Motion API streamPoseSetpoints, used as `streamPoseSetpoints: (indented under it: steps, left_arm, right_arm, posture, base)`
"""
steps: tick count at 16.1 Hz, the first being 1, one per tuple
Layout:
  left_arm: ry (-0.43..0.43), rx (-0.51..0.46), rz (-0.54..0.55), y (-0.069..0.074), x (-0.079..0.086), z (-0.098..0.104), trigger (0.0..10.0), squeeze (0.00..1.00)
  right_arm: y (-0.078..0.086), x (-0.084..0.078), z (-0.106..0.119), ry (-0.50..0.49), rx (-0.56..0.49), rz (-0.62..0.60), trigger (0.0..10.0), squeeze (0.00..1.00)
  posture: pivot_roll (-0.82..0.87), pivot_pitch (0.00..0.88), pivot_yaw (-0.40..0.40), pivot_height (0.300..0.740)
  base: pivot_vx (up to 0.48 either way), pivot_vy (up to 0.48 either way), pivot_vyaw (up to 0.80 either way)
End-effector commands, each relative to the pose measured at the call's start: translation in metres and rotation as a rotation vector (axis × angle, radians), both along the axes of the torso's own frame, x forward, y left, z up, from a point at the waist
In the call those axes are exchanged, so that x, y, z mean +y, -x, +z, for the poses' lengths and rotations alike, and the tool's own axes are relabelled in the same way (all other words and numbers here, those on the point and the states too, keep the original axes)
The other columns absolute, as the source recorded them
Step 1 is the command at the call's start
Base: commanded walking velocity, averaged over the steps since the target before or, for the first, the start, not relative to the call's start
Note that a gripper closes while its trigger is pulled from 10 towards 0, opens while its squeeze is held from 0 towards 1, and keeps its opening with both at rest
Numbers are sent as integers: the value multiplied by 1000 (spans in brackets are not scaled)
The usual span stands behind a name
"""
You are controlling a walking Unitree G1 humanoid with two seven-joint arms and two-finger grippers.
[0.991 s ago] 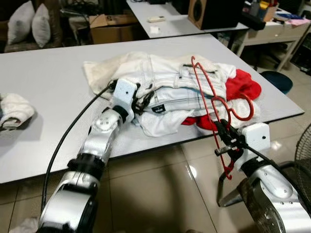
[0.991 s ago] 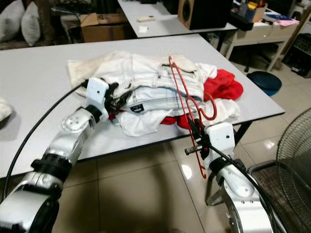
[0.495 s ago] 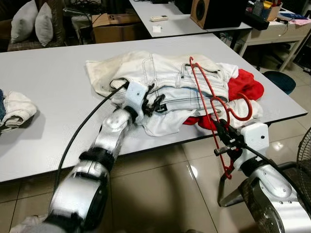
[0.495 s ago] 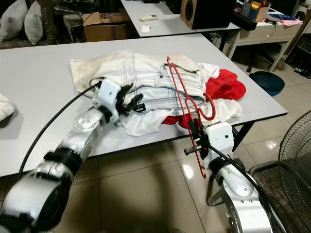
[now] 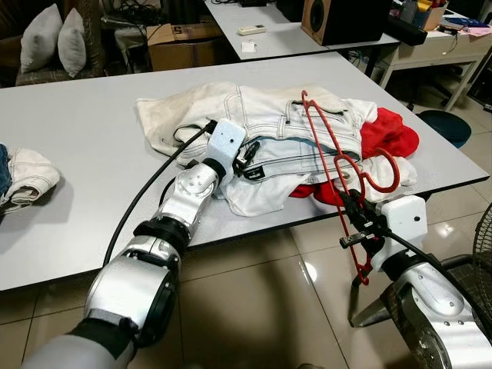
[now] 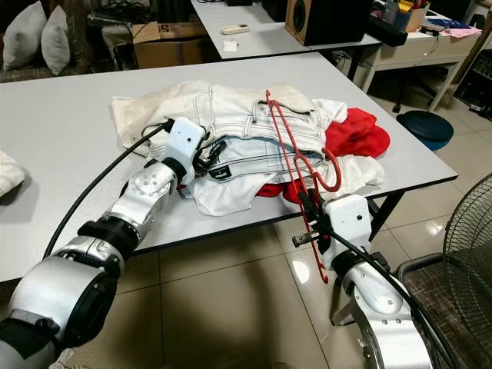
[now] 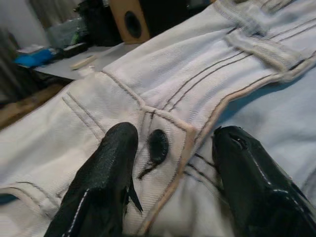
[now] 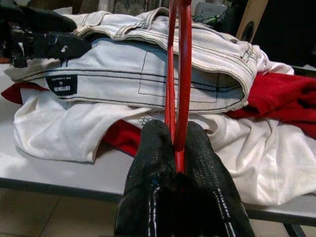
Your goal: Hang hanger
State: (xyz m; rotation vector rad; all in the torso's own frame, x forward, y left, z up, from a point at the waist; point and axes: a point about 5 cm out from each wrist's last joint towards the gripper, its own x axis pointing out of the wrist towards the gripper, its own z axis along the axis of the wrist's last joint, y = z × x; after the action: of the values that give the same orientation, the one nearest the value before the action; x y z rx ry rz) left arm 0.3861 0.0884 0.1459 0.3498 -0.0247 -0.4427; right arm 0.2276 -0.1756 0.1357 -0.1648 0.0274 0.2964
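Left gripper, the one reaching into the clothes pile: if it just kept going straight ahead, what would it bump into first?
Most likely the white jeans. The left gripper is open, with its fingers either side of the waistband seam and dark button, apparently almost touching the cloth already, though depth is hard to judge.

A heap of white jeans [image 5: 269,131] and red garments [image 5: 388,134] crowds the right half of the grey tabletop [image 5: 84,161], spilling to its near edge. The red hanger [image 5: 330,154] leans over the heap's right flank, and a black cable [image 5: 146,192] runs along the left arm above the table. Bare tabletop lies open to the left, up to a folded bundle [image 5: 27,173] at the far left edge.
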Motion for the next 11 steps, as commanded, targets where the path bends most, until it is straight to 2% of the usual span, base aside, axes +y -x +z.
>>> streamPoseSetpoints:
  steps: [1,3,6,8,11]
  left_arm:
    - [-44,-38,49,-3,4,5,10000,0]
    - [-81,-89,134,-7,11,11,10000,0]
    - [-162,-121,202,-10,17,12,10000,0]
    - [-236,-129,171,-9,9,11,10000,0]
    - [-317,-112,-21,-1,-23,2,10000,0]
  right_arm:
    - [3,-3,5,14,-11,-15,10000,0]
    - [3,-3,5,17,-12,-15,10000,0]
    - [1,-2,5,20,-12,-9,10000,0]
    - [1,0,5,26,-9,0,10000,0]
    - [1,1,5,39,-5,12,10000,0]
  posture:
    - [-156,0,52,740]
    - [-156,0,50,740]
    - [-159,0,48,740]
    - [-163,0,46,740]
    - [-174,0,44,740]
  base:
    - [0,0,0]
    - [0,0,0]
    - [0,0,0]
    - [0,0,0]
    - [0,0,0]
